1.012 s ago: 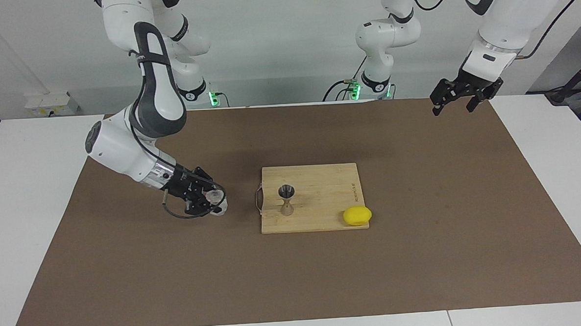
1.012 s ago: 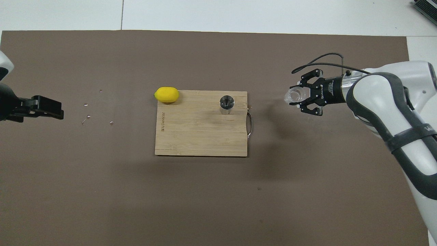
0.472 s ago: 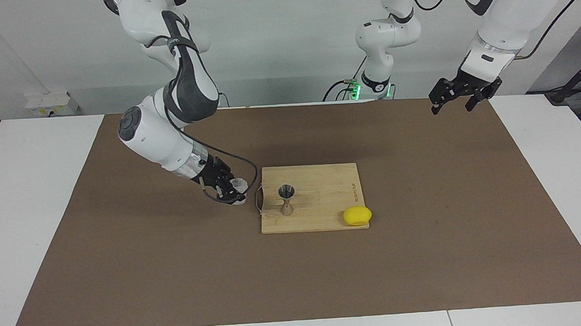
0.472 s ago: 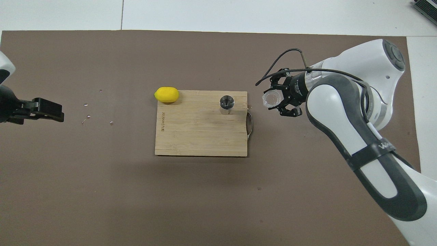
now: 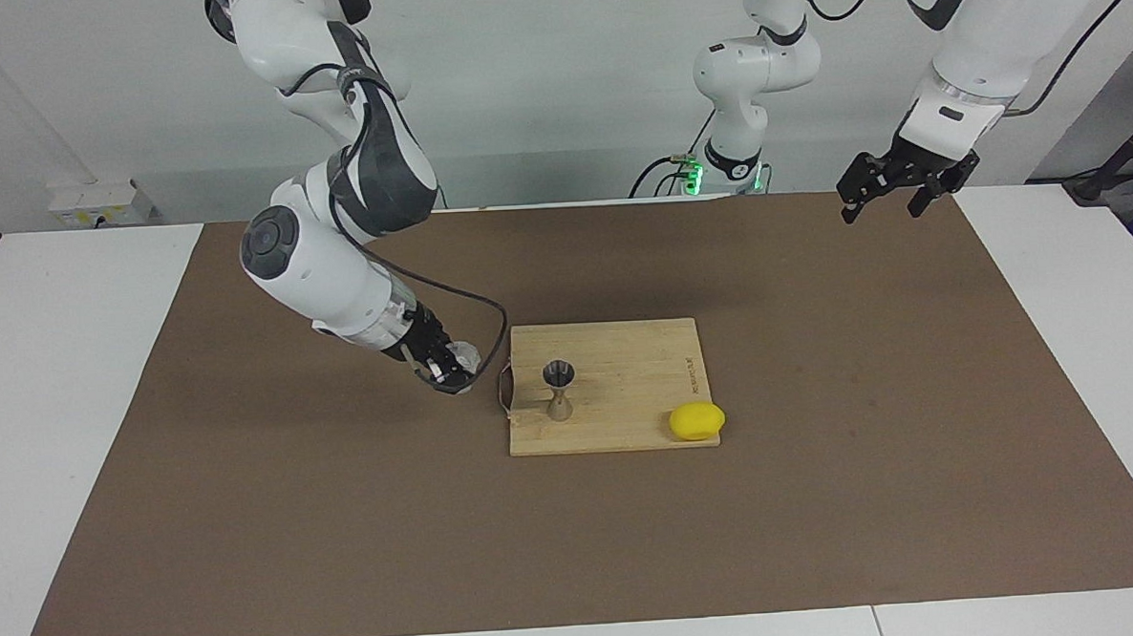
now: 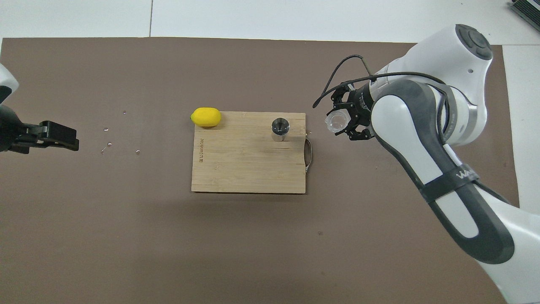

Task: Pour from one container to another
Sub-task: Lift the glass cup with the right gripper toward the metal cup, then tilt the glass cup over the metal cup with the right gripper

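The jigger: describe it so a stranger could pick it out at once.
Find the wooden cutting board mid-table on the brown mat. The jigger stands upright on it near the handle end. It is silver and hourglass-shaped, unlike the yellow lemon at the board's corner.

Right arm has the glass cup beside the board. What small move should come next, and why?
Probably carry the glass cup sideways until it is over the jigger. The right gripper holds it over the mat just off the cutting board's handle end, not yet above the upright jigger. The left gripper waits, open.
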Action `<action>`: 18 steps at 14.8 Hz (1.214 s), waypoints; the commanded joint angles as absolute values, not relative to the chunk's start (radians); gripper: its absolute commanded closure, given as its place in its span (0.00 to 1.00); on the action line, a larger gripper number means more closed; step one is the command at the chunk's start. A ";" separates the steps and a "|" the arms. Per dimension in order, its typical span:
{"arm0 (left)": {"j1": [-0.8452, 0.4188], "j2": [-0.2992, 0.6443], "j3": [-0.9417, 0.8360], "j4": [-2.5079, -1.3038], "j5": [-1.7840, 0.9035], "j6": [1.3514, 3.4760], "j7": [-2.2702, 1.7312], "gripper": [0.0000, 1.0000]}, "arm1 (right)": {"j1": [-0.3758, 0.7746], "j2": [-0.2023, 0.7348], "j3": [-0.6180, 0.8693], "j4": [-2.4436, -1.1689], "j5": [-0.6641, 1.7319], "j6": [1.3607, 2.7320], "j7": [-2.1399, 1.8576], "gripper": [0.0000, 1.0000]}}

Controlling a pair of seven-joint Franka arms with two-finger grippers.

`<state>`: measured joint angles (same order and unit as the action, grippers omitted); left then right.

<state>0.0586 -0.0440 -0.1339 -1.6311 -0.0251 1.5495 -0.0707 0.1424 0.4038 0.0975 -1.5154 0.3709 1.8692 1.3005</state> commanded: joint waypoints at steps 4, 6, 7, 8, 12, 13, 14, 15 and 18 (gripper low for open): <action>0.074 -0.060 -0.141 -1.646 -0.029 1.542 -0.058 0.00 | 0.196 0.593 0.100 -1.223 0.318 1.741 1.480 1.00; 0.074 -0.060 -0.141 -1.646 -0.029 1.542 -0.058 0.00 | 0.215 0.632 0.097 -1.168 0.313 1.717 1.514 1.00; 0.074 -0.060 -0.141 -1.646 -0.029 1.542 -0.058 0.00 | 0.230 0.646 0.097 -1.143 0.298 1.701 1.528 1.00; 0.074 -0.060 -0.141 -1.644 -0.029 1.542 -0.058 0.00 | 0.239 0.658 0.097 -1.131 0.279 1.692 1.543 1.00; 0.074 -0.060 -0.141 -1.646 -0.029 1.542 -0.058 0.00 | 0.278 0.673 0.097 -1.104 0.216 1.661 1.555 1.00; 0.074 -0.060 -0.141 -1.644 -0.029 1.542 -0.058 0.00 | 0.287 0.675 0.097 -1.104 0.197 1.657 1.555 1.00; 0.074 -0.060 -0.141 -1.644 -0.029 1.542 -0.058 0.00 | 0.301 0.673 0.097 -1.104 0.171 1.652 1.555 1.00; 0.074 -0.060 -0.141 -1.646 -0.029 1.542 -0.058 0.00 | 0.316 0.673 0.097 -1.104 0.140 1.643 1.555 1.00; 0.074 -0.060 -0.141 -1.646 -0.029 1.542 -0.058 0.00 | 0.340 0.673 0.098 -1.095 0.088 1.628 1.555 1.00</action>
